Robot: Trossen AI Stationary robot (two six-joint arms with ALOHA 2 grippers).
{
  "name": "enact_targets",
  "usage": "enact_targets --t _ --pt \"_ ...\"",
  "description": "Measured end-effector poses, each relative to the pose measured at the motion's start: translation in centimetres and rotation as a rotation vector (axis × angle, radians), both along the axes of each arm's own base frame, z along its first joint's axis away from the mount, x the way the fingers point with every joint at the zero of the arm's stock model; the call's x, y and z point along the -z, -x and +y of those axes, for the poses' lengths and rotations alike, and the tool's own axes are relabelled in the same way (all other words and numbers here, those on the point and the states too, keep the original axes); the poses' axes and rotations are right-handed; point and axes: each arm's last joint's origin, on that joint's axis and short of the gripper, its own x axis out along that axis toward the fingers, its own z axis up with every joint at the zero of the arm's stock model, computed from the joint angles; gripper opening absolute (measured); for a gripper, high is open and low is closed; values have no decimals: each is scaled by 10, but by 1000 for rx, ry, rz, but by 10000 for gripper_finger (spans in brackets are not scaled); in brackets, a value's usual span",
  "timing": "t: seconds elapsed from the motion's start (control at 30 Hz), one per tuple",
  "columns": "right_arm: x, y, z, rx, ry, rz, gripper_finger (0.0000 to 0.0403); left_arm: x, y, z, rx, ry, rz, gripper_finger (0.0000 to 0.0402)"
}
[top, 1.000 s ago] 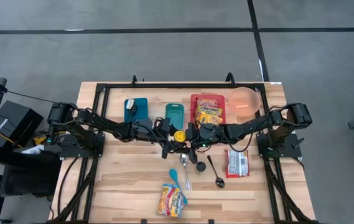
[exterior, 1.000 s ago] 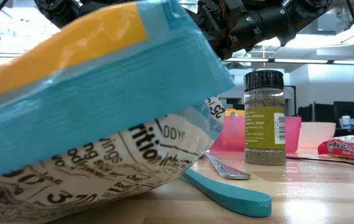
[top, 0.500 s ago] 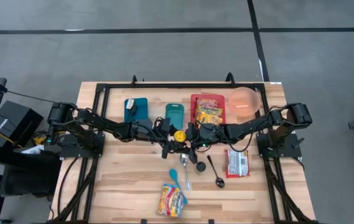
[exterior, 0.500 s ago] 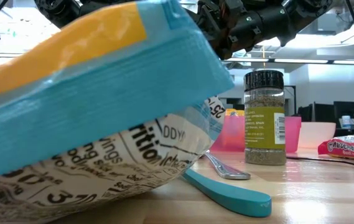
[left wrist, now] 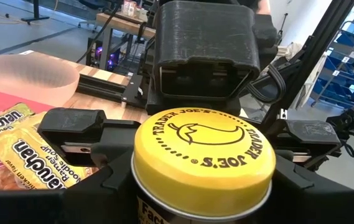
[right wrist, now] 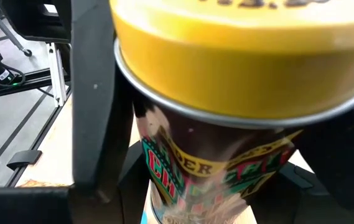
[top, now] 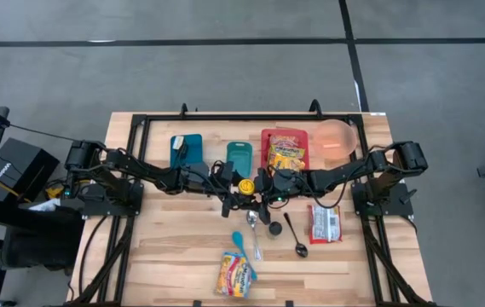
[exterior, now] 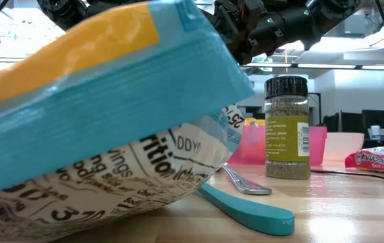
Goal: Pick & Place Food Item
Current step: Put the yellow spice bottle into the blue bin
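Nothing has moved since the earlier frames. Both arms meet over the middle of the surface [top: 182, 247], where the left gripper [top: 236, 189] and right gripper [top: 259, 188] each clamp the yellow-lidded can [top: 246, 186] from opposite sides, holding it above the wood, near the ramen pack [top: 287, 153].
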Motion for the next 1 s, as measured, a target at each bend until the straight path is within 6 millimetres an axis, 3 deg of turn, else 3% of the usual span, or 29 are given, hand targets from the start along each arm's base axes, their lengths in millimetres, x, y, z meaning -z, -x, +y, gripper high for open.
enact_targets --t 0.7,1.0 --pt "0 0 0 -1 0 0 211 0 0 0 0 0 0 211" --pt "-1 0 0 -3 0 -3 257 3 1 0 4 19 21 211"
